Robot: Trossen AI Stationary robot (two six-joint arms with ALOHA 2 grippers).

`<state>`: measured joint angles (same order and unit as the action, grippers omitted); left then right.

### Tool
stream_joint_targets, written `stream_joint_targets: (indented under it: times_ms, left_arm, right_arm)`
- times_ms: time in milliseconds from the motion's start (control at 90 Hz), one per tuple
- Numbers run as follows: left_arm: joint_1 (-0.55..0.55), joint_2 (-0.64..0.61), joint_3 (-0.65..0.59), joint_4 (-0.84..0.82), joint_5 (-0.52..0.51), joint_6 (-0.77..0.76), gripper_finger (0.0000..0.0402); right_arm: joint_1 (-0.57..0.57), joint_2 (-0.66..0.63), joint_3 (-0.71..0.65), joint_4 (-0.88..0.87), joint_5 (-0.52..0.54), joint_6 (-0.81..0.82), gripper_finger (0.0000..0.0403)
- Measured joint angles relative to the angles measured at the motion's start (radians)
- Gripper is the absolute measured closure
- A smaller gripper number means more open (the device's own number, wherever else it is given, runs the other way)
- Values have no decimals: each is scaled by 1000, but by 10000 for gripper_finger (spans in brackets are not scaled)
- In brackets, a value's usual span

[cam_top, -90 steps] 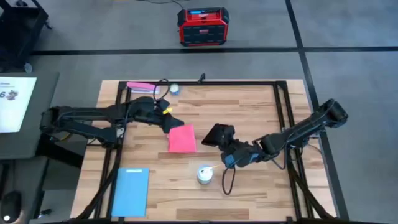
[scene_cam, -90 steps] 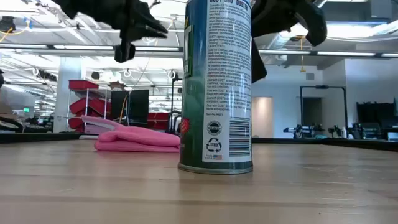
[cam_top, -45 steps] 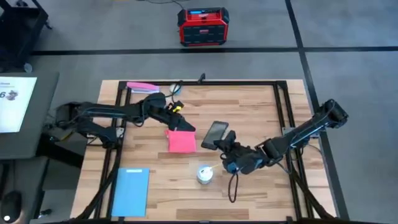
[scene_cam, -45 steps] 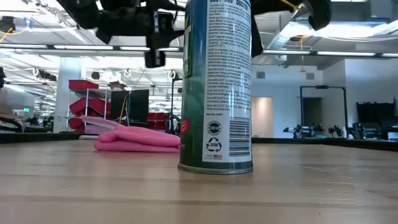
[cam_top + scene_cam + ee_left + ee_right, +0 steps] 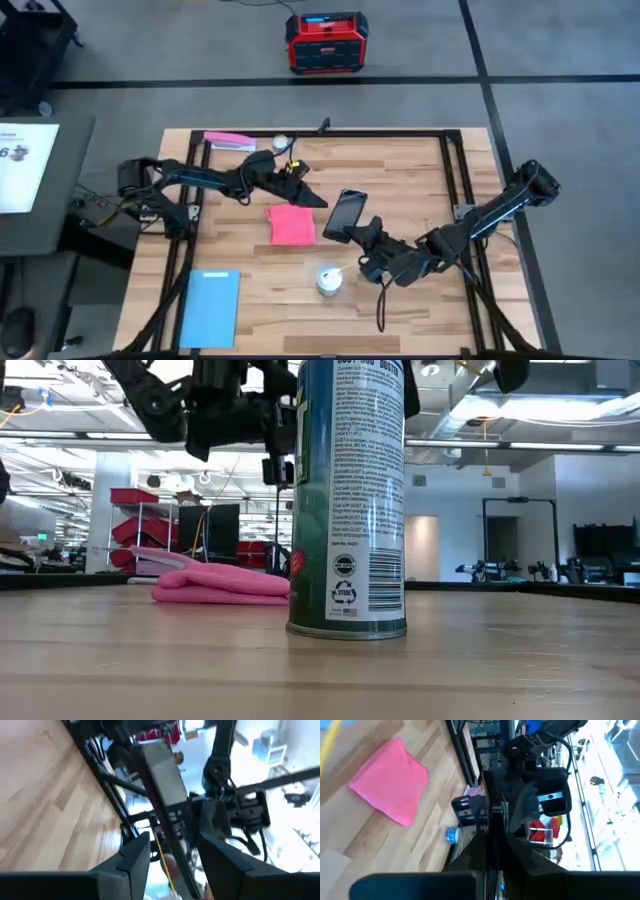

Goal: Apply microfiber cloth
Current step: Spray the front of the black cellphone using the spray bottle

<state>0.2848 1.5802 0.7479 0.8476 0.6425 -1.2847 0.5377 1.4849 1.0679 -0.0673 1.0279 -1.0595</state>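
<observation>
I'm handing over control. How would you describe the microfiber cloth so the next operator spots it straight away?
Look at the middle of the wooden table, just in front of the left gripper. The microfiber cloth lies flat there, beside the black phone that the right gripper holds. It is pink-red and squarish, unlike the larger light-blue rectangle and the thin pink strip.

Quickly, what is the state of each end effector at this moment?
Left end effector: open, holding nothing, raised beyond the microfiber cloth.
Right end effector: closed on the black phone.
</observation>
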Motion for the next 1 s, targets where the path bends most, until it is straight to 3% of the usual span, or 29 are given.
stream_joint_targets:
  times_ms: [200, 667, 1000]
  left_arm:
    - [-3, 39, 1, 153, -66, -66, 255]
    - [-27, 42, 2, 134, -76, -114, 255]
    - [-28, 42, 2, 135, -69, -115, 255]
  right_arm:
    - [-12, 9, 0, 12, -3, -3, 386]
    - [-23, 10, -1, 113, -14, -142, 386]
    - [-68, 9, -1, 99, -122, -147, 386]
